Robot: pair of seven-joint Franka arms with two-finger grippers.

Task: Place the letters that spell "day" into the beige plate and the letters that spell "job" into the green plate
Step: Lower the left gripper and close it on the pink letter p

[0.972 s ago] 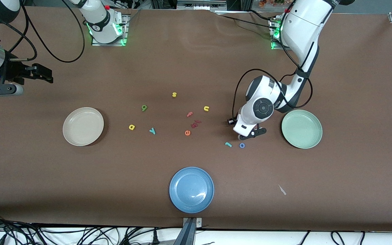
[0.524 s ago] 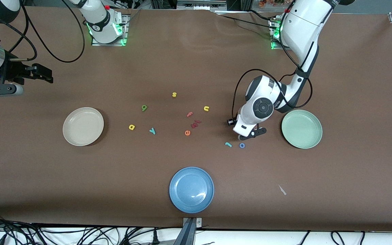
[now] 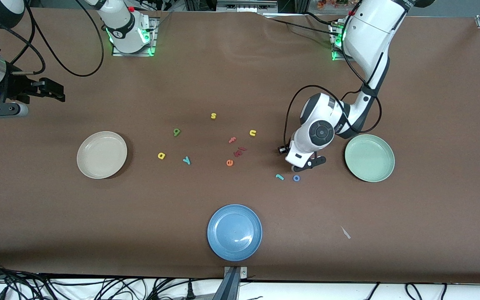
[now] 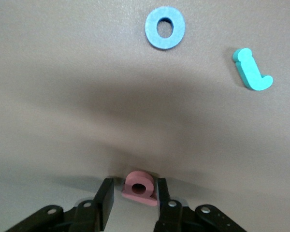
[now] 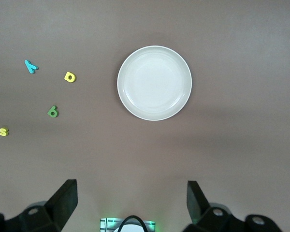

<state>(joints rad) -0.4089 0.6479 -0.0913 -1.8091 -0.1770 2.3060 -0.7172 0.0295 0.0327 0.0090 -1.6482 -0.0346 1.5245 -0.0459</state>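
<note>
Six letters are wanted and none lies in a plate yet. Well away from the blue plate (image 3: pixel 234 232), over bare table at the right arm's end, the right gripper (image 3: pixel 61 94) waits with its fingers spread wide. The beige plate (image 3: pixel 101 155) sits empty, farther from the camera than the blue plate and toward the right arm's end. Between the two, also farther off than the blue plate, lie the yellow round-bowled letter (image 3: pixel 161 156), the olive-green one (image 3: pixel 176 132) and the teal y (image 3: pixel 186 160), all loose on the table. Toward the left arm's end from the blue plate lie the teal j (image 3: pixel 279 177) and the blue o (image 3: pixel 296 178), side by side. Just past them the left gripper (image 4: pixel 134 191) is low at the table, its fingers (image 4: pixel 105 203) partly drawn in around the red-pink letter (image 4: pixel 139 187), which stands on edge between them. A thin gap shows on one side, so I judge it not yet firmly pinched. The green plate (image 3: pixel 369 158) is empty, close by at the left arm's end. As I judge it, the risk is that this small upright foam piece tips or squirts out if the fingers meet it off-centre. It could also drop short of the green plate's rim.
</note>
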